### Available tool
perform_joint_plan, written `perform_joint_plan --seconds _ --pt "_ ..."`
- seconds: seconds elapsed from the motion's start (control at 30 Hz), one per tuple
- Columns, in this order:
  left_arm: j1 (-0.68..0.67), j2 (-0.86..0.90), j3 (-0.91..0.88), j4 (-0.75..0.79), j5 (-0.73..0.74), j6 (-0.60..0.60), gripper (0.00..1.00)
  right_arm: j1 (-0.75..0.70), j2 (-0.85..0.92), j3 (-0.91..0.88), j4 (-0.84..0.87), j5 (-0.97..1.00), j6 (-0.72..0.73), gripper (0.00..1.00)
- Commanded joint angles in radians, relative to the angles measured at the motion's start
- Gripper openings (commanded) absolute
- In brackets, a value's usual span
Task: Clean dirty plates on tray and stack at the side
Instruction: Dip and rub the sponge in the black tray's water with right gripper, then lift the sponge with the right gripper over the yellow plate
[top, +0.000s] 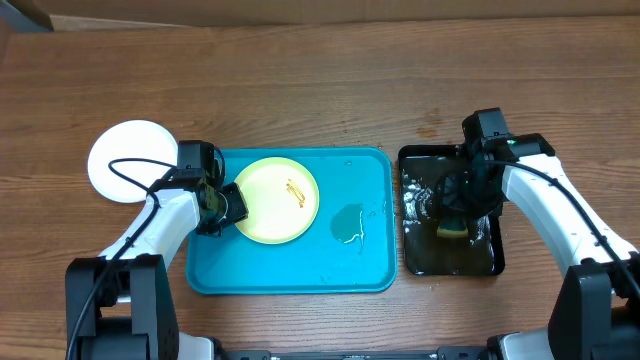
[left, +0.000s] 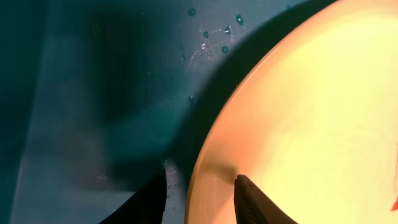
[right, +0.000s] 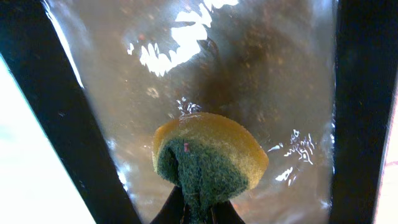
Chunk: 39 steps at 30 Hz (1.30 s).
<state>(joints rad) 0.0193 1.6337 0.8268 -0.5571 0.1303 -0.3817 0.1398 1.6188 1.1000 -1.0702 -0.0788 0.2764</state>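
A pale yellow plate (top: 275, 200) (left: 311, 124) with an orange-brown smear (top: 297, 190) lies on the turquoise tray (top: 300, 270) (left: 93, 93). My left gripper (top: 222, 205) (left: 202, 171) straddles the plate's left rim. One finger rests over the plate's face, the other stands outside the rim with a small gap, so the jaws are open. A clean-looking white plate (top: 130, 160) sits on the table left of the tray. My right gripper (top: 455, 205) (right: 199, 208) is shut on a yellow-and-green sponge (top: 452, 228) (right: 211, 155) over the black tray.
The narrow black tray (top: 450, 260) (right: 56, 124) stands right of the turquoise one and holds murky water. A small puddle (top: 350, 225) lies on the turquoise tray beside the plate. Bare wooden table runs along the back.
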Motion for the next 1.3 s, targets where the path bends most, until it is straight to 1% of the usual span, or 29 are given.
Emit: perform_joint_plan --seconds 0.0,0.03,0.07,0.2,0.27,0.3,0.5,0.57,0.6,0.7,0.77,0.9,1.0,1.27 --pt "0.000 0.046 -0.039 -0.010 -0.036 0.012 0.23 0.006 -0.008 0.034 -0.016 0.019 0.021 0.04" --pt "0.000 0.046 -0.039 -0.010 -0.036 0.012 0.09 0.006 -0.008 0.039 -0.013 0.036 0.011 0.04" --pt "0.000 0.046 -0.039 -0.010 -0.036 0.012 0.04 0.005 -0.008 0.045 -0.020 0.059 0.013 0.04" --pt "0.000 0.046 -0.039 -0.011 -0.032 0.012 0.04 0.003 -0.009 0.064 -0.008 0.024 0.009 0.04" --pt "0.000 0.046 -0.039 -0.009 -0.032 0.012 0.04 0.003 -0.008 0.065 0.016 -0.055 -0.069 0.04" --pt "0.000 0.046 -0.039 -0.010 -0.032 0.012 0.04 0.003 -0.008 0.065 0.016 -0.058 -0.090 0.04" --pt "0.000 0.046 -0.039 -0.010 -0.025 0.012 0.04 0.003 -0.009 0.122 -0.021 -0.053 -0.090 0.04" --pt "0.000 0.046 -0.039 -0.009 -0.024 0.012 0.04 0.003 -0.009 0.158 -0.068 -0.054 -0.039 0.04" --pt "-0.001 0.046 -0.039 -0.010 -0.020 0.012 0.04 0.003 -0.009 0.167 -0.074 -0.053 -0.043 0.04" --pt "-0.001 0.046 -0.039 -0.004 0.016 0.013 0.04 0.003 -0.009 0.192 -0.125 -0.012 -0.039 0.04" --pt "-0.001 0.046 -0.039 -0.003 0.034 0.024 0.04 0.003 -0.008 0.194 -0.150 -0.031 -0.037 0.04" --pt "-0.001 0.046 -0.039 0.004 0.037 0.024 0.04 0.003 -0.005 0.180 -0.146 -0.027 -0.060 0.04" --pt "-0.001 0.046 -0.039 0.005 0.039 0.024 0.04 0.003 -0.005 0.180 -0.194 -0.031 -0.060 0.04" --pt "-0.001 0.046 -0.039 0.010 0.081 0.024 0.04 0.003 -0.005 0.187 -0.166 -0.039 -0.067 0.04"
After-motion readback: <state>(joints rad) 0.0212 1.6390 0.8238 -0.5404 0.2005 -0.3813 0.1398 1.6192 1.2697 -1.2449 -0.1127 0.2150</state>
